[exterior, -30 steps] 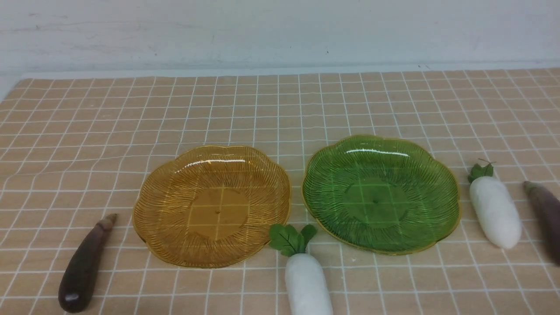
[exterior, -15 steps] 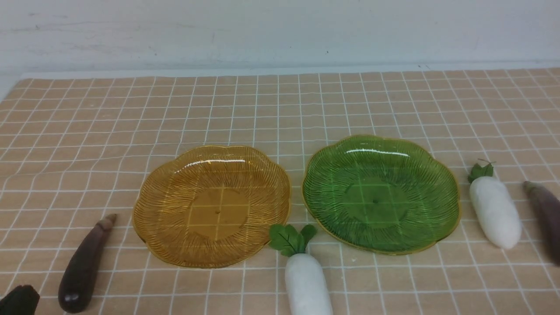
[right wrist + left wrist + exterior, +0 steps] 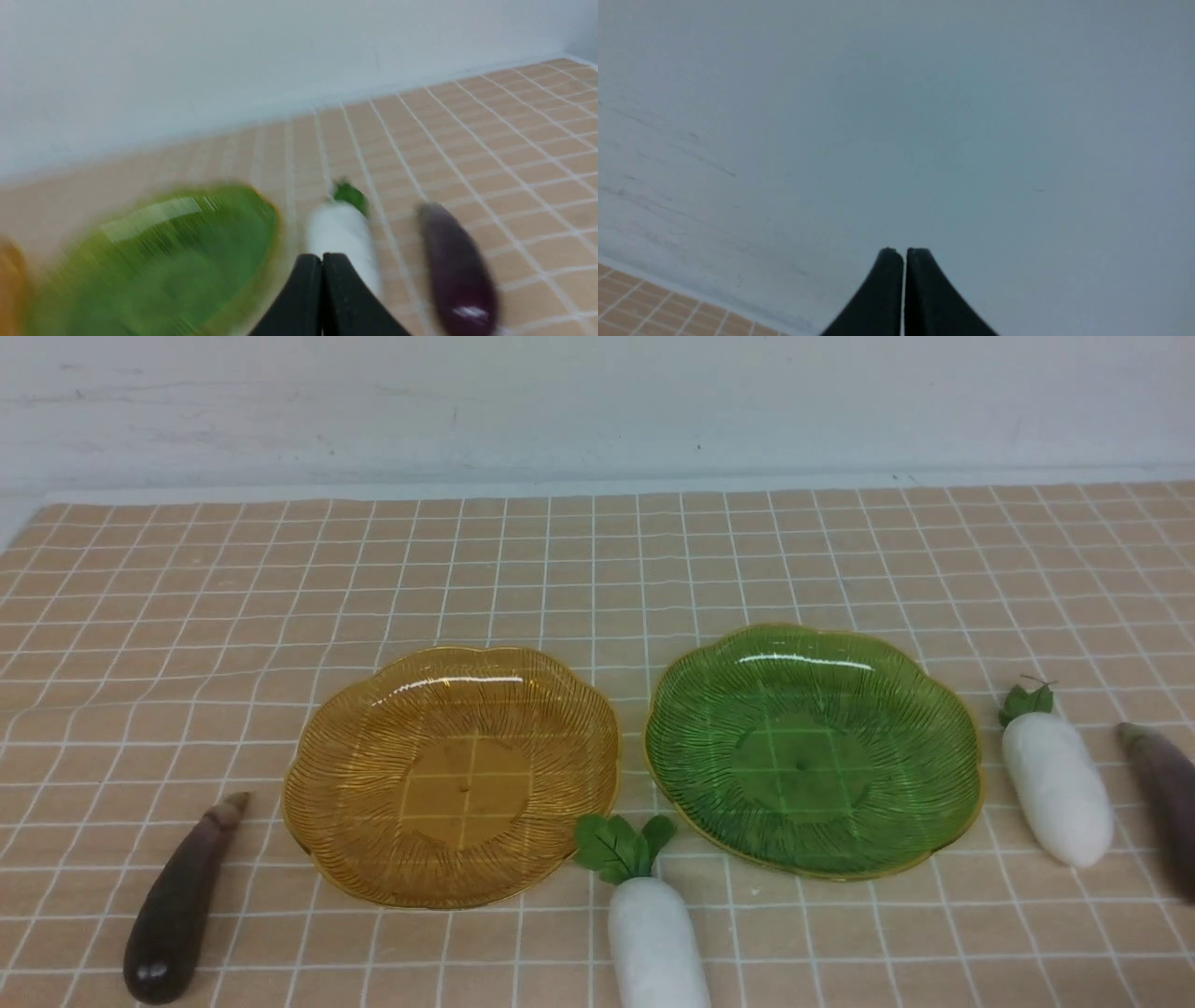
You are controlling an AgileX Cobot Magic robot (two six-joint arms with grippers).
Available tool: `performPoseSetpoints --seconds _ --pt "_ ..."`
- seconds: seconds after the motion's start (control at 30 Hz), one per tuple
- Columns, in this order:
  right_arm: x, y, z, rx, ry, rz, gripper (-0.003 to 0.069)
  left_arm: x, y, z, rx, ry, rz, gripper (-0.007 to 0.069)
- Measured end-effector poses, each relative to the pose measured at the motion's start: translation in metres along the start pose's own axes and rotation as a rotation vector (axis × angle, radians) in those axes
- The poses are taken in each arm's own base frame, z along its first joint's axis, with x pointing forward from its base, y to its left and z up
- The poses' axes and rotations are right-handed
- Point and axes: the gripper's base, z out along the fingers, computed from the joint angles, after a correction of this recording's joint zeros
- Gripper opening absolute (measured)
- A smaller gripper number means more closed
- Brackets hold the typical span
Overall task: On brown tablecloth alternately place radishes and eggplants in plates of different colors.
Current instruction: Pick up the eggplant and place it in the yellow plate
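Side by side on brown tablecloth (image 3: 597, 569): amber plate (image 3: 373, 756) left, green plate (image 3: 896, 784) right. On the cloth: radish (image 3: 653, 943) in front between them; second radish (image 3: 1057, 784) and eggplant (image 3: 1162, 793) right of green; other eggplant (image 3: 173, 915) far left. Jaws pressed together on left gripper (image 3: 903, 253) and right gripper (image 3: 322, 256).

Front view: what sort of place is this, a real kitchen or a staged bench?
Probably a staged tabletop bench, not a kitchen: a checked brown tablecloth against a bare white wall, with a radish and an eggplant laid beside an empty amber plate.
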Motion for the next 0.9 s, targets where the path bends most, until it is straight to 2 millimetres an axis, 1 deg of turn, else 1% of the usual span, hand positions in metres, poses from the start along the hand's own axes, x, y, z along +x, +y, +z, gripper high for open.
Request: performPoseSetpoints --seconds 0.03,0.07,0.1,0.13,0.17,0.23,0.27,0.3,0.37,0.43,0.5,0.53,0.6,0.67,0.77,0.87,0.9 --pt "-0.001 0.0 0.0 -0.004 -0.014 0.017 -0.0015 0.001 -0.001 0.002 -0.011 0.042 0.004 -0.0003" --pt "-0.007 0.002 0.0 -0.031 -0.074 0.204 -0.0015 -0.007 -0.012 0.014 -0.041 0.213 0.037 -0.0003" --pt "-0.007 0.002 0.0 -0.032 -0.073 0.22 -0.0015 -0.009 -0.015 0.016 -0.044 0.247 0.044 -0.0003" --pt "-0.01 0.002 -0.001 -0.043 -0.1 0.308 -0.0015 -0.009 -0.019 0.028 -0.082 0.4 0.072 -0.0003" --pt "-0.01 0.002 -0.001 -0.045 -0.103 0.333 -0.0015 -0.009 -0.019 0.029 -0.088 0.425 0.074 -0.0003" --pt "-0.011 0.002 -0.001 -0.052 -0.117 0.416 -0.0015 -0.002 -0.021 0.053 -0.184 0.753 0.121 -0.0003" --pt "-0.011 0.002 -0.001 -0.052 -0.117 0.416 -0.0015 0.0 -0.02 0.057 -0.199 0.798 0.123 -0.0003" --pt "-0.011 0.002 -0.001 -0.053 -0.117 0.424 -0.0015 0.004 -0.018 0.065 -0.241 0.91 0.142 -0.0003" --pt "-0.011 0.002 -0.001 -0.053 -0.117 0.436 -0.0015 0.019 -0.007 0.085 -0.329 1.094 0.182 -0.0003" --pt "-0.012 0.002 -0.001 -0.053 -0.121 0.423 -0.0015 0.031 0.003 0.103 -0.404 1.215 0.21 -0.0003" --pt "-0.01 0.003 -0.001 -0.051 -0.099 0.399 -0.0015 0.037 0.011 0.119 -0.461 1.283 0.211 -0.0002" --pt "-0.01 0.004 -0.001 -0.052 -0.072 0.384 -0.0015 0.037 0.013 0.124 -0.484 1.303 0.204 0.0" --pt "-0.015 0.01 -0.003 -0.062 -0.014 0.318 -0.0015 0.041 0.024 0.139 -0.536 1.345 0.187 0.0002" --pt "-0.027 0.018 -0.007 -0.075 0.034 0.242 -0.0015 0.042 0.036 0.154 -0.57 1.372 0.173 0.0008" --pt "-0.064 0.036 -0.009 -0.079 0.16 0.101 -0.0015 0.047 0.058 0.173 -0.589 1.41 0.142 0.0011" --pt "-0.097 0.049 -0.002 -0.06 0.285 -0.032 -0.0015 0.058 0.073 0.182 -0.574 1.47 0.137 0.0011" --pt "-0.114 0.054 0.008 -0.04 0.369 -0.101 -0.0015 0.065 0.079 0.184 -0.55 1.512 0.155 0.0011"
